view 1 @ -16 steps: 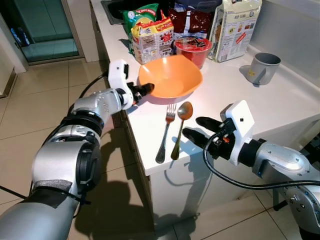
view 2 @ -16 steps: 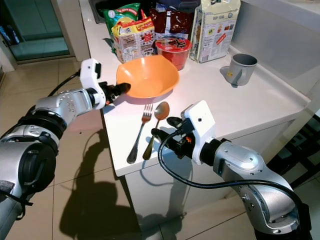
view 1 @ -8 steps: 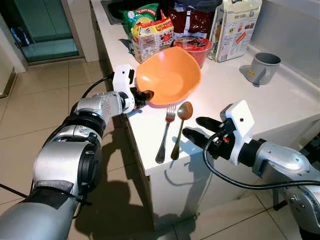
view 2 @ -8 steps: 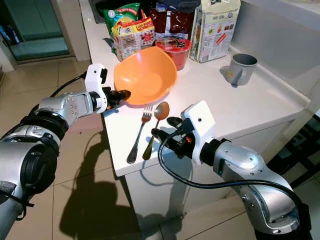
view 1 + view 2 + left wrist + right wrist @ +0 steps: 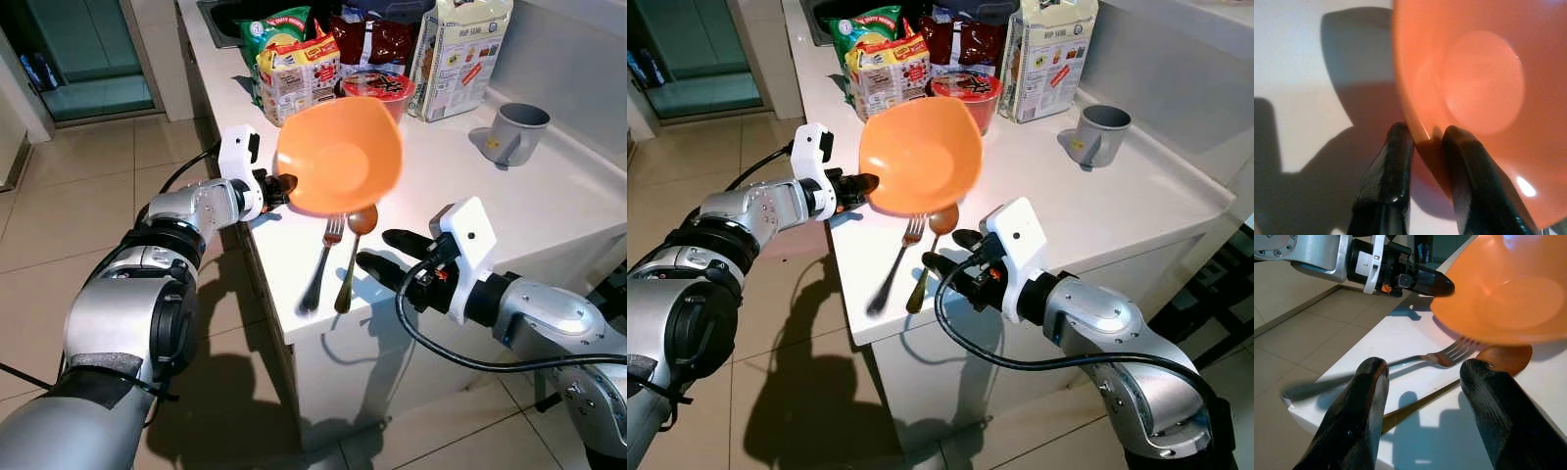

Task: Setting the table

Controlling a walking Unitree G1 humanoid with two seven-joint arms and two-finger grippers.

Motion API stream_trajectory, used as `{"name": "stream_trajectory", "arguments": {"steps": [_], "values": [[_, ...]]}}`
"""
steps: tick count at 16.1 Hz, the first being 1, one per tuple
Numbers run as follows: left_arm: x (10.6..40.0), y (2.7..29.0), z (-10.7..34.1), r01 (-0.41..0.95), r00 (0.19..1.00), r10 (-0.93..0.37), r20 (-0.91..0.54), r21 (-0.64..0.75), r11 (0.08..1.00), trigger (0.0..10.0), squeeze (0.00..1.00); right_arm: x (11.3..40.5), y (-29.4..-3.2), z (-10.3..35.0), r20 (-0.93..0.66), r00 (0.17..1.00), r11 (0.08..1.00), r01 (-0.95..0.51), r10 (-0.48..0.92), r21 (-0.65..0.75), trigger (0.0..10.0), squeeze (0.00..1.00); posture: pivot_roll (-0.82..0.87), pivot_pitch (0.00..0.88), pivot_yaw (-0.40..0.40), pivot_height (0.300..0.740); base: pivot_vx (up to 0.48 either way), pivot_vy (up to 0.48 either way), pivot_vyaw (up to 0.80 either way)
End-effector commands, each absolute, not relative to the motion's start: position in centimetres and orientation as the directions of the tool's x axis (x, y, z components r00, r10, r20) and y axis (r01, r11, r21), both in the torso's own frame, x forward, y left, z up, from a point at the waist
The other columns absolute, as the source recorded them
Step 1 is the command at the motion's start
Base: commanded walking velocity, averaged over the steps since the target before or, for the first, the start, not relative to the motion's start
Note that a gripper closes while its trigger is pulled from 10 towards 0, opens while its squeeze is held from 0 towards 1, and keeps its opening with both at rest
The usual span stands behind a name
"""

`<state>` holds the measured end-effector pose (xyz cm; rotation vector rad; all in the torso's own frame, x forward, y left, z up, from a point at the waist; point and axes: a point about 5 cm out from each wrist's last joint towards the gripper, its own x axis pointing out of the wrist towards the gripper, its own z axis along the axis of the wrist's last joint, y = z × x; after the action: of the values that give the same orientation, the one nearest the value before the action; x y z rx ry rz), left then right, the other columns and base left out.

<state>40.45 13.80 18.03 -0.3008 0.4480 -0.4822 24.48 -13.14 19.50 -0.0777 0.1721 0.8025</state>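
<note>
We are holding the orange bowl (image 5: pixel 338 155) tilted above the white counter (image 5: pixel 549 186), our left gripper (image 5: pixel 282 186) pinching its rim; fork (image 5: pixel 321 262) and spoon (image 5: pixel 352 253) are lying placed. Our right gripper (image 5: pixel 384 257), fingers apart, is hovering beside them. The bowl is awaiting placement.

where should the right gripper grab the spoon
Probably the spoon by its long handle, near the counter edge, coming from above. Its head sits under the raised orange bowl, and the fork lies close on the robot's left. The right gripper is open close by.
</note>
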Motion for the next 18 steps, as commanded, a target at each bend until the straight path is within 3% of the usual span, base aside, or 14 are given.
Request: {"name": "stream_trajectory", "arguments": {"steps": [1, 11, 18], "values": [[40.2, 13.9, 17.3, 0.369, 0.780, -0.512, -0.359, -0.397, 0.840, 0.0, 0.00, 24.5, -13.3, 19.3, -0.195, 0.685, 0.696, -0.718, 0.702, -0.015, 10.0, 0.00, -0.07, 0.000, 0.045, 0.740, 0.000, 0.000, 0.00], [41.1, 13.9, 19.5, 0.260, 0.875, -0.435, -0.214, -0.550, 0.794, 0.0, 0.00, 24.8, -13.3, 19.3, -0.189, 0.695, 0.703, -0.711, 0.694, -0.034, 10.0, 0.00, -0.07, 0.000, 0.044, 0.740, 0.000, 0.000, 0.00], [42.1, 15.3, 25.6, 0.322, 0.930, -0.352, 0.104, -0.692, 0.646, 0.0, 0.00, 26.0, -13.6, 20.4, -0.075, 0.771, 0.772, -0.635, 0.633, -0.019, 10.0, 0.00, -0.05, 0.000, 0.031, 0.740, 0.000, 0.000, 0.00]]}}
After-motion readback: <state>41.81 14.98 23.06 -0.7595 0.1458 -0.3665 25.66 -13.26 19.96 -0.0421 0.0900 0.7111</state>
